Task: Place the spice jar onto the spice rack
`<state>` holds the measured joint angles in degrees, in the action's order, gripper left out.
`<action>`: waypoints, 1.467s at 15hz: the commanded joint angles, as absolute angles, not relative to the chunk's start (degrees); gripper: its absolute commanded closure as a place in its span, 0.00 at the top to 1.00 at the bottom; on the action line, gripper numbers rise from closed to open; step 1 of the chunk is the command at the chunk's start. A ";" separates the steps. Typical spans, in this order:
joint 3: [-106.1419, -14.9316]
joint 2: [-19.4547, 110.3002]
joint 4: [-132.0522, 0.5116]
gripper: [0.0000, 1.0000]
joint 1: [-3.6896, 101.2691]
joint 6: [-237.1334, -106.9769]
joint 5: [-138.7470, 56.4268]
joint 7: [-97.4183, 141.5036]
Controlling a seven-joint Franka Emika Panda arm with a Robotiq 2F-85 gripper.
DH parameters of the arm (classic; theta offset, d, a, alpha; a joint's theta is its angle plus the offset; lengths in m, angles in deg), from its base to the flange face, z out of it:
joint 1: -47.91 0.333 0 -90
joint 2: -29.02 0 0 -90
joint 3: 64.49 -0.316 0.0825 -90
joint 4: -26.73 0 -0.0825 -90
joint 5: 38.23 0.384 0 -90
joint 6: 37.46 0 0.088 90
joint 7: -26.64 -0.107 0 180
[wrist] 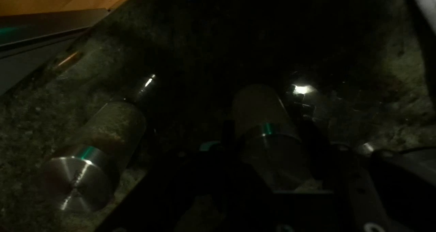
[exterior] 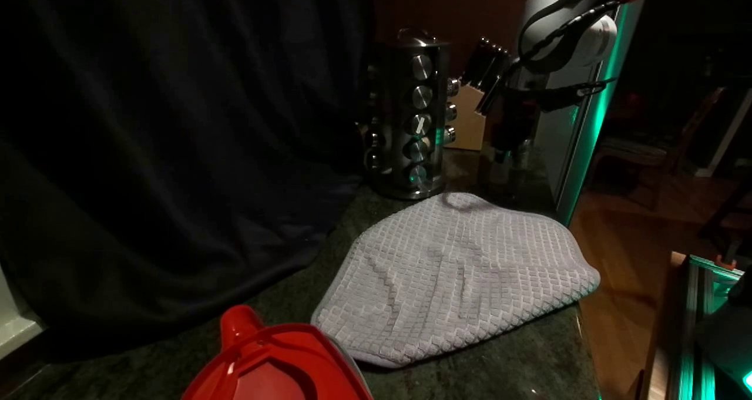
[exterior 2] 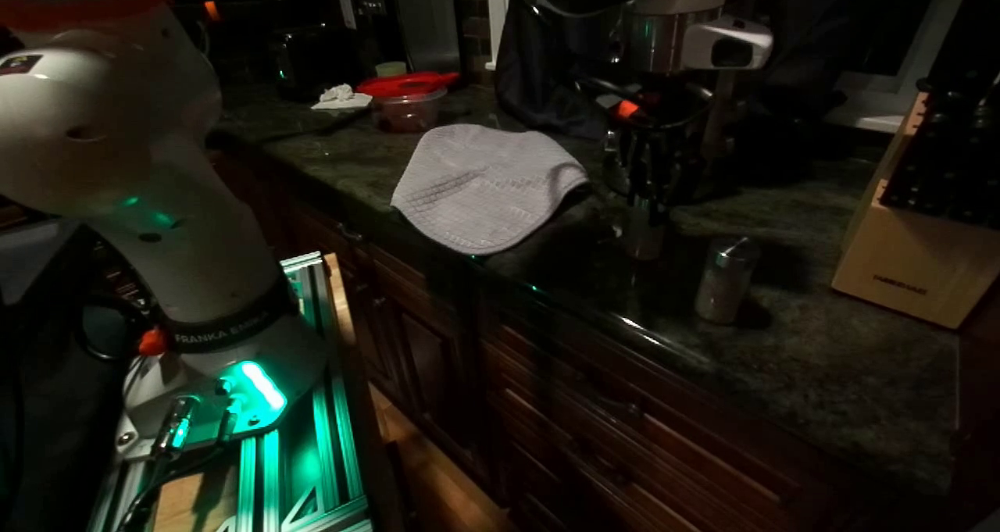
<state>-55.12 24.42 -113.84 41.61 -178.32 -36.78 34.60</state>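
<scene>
The spice rack point(exterior: 420, 111) is a tall, dark round stand with rows of silver-capped jars at the back of the counter in an exterior view. A clear spice jar with a silver cap is between my gripper's fingers point(wrist: 270, 135) in the wrist view point(wrist: 260, 111). The fingers sit close against both sides of it. In an exterior view my gripper point(exterior 2: 648, 176) points down over this jar point(exterior 2: 645, 231); I cannot tell whether it touches the counter. A second, similar jar point(exterior 2: 726, 282) stands upright beside it and shows left in the wrist view point(wrist: 115, 123).
A grey knit cloth point(exterior: 458, 265) lies on the counter before the rack. A wooden knife block point(exterior 2: 906, 251) stands to one side. A container with a red lid point(exterior 2: 406, 85) and a dark curtain point(exterior: 176, 124) are near. The counter's front edge point(exterior 2: 633, 330) is close.
</scene>
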 commanded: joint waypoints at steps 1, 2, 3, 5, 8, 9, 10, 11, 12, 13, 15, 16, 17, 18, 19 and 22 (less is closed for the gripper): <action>-53.53 24.65 -111.19 0.24 40.39 -172.81 -28.75 38.81; -53.03 25.10 -110.14 0.24 40.12 -170.47 -25.96 40.16; -52.63 25.27 -109.34 0.24 39.72 -168.24 -24.11 40.56; -51.86 26.40 -107.35 0.24 39.01 -163.72 -20.47 41.14; -51.10 28.76 -104.09 0.24 37.85 -156.81 -15.55 40.15; -51.00 29.59 -103.18 0.24 37.47 -155.11 -14.22 39.40; -50.97 30.50 -102.22 0.24 37.07 -153.10 -12.80 38.66; -50.96 31.63 -101.28 0.24 36.65 -151.51 -11.25 38.41; -50.96 32.48 -100.51 0.24 36.19 -149.96 -9.84 37.71; -51.00 33.55 -99.77 0.24 35.79 -148.96 -8.43 37.04; -51.10 35.23 -98.72 0.24 34.97 -148.19 -6.00 35.19; -51.12 36.15 -98.05 0.24 34.53 -147.65 -4.49 34.39; -51.12 36.92 -97.52 0.24 34.12 -147.24 -3.11 33.34; -51.10 37.71 -97.03 0.24 33.70 -146.68 -1.72 32.45; -51.07 38.38 -96.59 0.24 33.31 -145.95 -0.54 31.60; -51.04 40.30 -95.43 0.24 32.28 -143.57 2.73 28.98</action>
